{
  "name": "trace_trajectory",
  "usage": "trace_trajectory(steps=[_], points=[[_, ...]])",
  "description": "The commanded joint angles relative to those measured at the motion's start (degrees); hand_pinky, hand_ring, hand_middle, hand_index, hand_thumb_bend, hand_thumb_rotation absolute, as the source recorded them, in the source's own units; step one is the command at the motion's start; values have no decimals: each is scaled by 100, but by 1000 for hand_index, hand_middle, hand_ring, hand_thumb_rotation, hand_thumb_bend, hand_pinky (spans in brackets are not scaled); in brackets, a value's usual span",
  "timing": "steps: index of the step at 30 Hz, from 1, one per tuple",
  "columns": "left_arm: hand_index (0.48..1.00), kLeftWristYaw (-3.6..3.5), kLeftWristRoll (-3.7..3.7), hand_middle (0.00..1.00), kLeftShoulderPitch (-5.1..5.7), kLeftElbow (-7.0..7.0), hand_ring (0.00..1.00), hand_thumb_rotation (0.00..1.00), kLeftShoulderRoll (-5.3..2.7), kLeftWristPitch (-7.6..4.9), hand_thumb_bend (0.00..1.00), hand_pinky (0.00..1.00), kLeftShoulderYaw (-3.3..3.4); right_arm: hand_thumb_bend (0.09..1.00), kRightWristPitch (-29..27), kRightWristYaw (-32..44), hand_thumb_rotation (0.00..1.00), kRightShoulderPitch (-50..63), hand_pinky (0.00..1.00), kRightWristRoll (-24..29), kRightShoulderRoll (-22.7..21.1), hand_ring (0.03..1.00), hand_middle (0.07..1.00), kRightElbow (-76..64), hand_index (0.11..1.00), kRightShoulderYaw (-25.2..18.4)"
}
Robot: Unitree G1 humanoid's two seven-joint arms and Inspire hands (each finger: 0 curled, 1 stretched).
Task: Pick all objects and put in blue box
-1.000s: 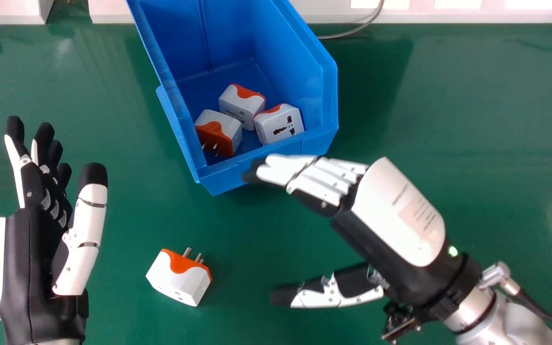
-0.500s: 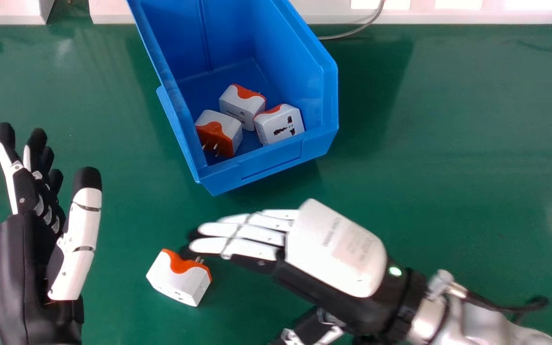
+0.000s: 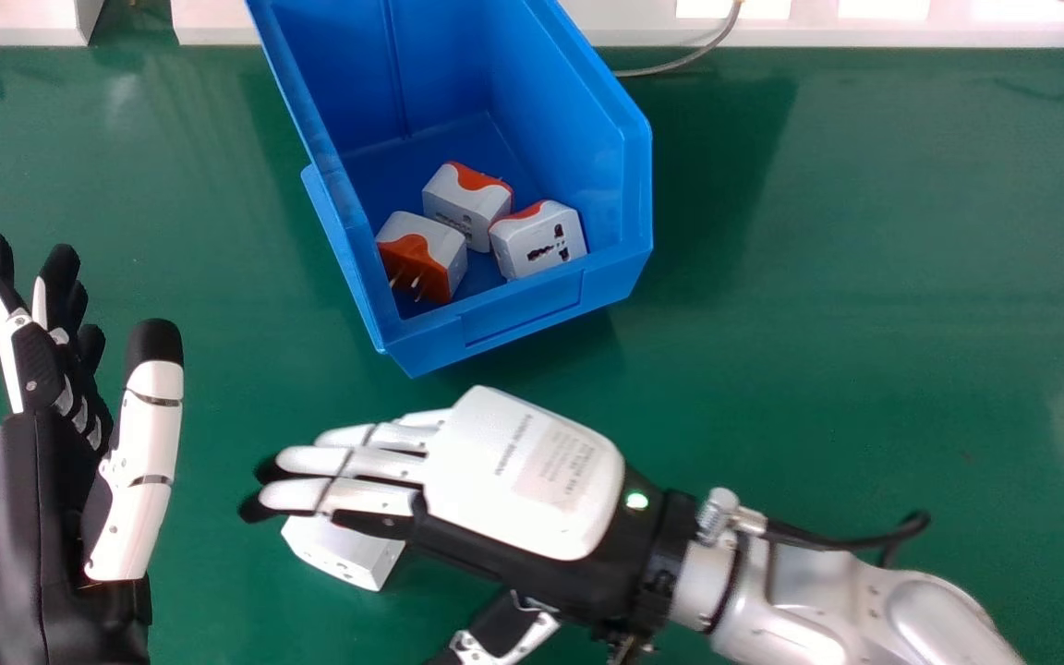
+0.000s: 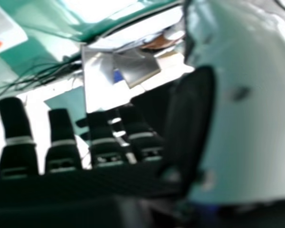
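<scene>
three white-and-orange plug adapters [image 3: 538, 240] are lying inside the blue plastic box [image 3: 532, 309]; one boxy white adapter [image 3: 343, 554] is awaiting pickup under the straight-fingered right hand [image 3: 523, 471], on the green table [image 3: 864, 277]; the open left hand [image 3: 42, 517] is idling.

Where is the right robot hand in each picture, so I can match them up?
Head view: the right robot hand is below the middle, partly covering the loose adapter.
Right hand view: fingers at lower left and middle, thumb at right.
Shared landmark: green tabletop.
</scene>
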Motion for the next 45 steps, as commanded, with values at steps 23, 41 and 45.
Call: trace_trajectory(steps=[23, 41, 45], points=[[970, -133, -300, 990, 47, -99, 1000, 639, 77, -109, 463, 1000, 117, 554, 804, -794, 319, -1829, 675, -581, 696, 862, 921, 2132, 912, 956], [965, -143, -319, 982, 94, -235, 1000, 644, 58, -14, 500, 1000, 115, 544, 1236, -1068, 272, -2035, 636, -557, 926, 814, 865, 2945, 843, 1332], [968, -148, -304, 984, 98, -275, 1000, 632, 60, 0, 496, 1000, 89, 553, 1293, -1159, 274, -2001, 630, -605, 942, 800, 847, 3008, 823, 1467]])
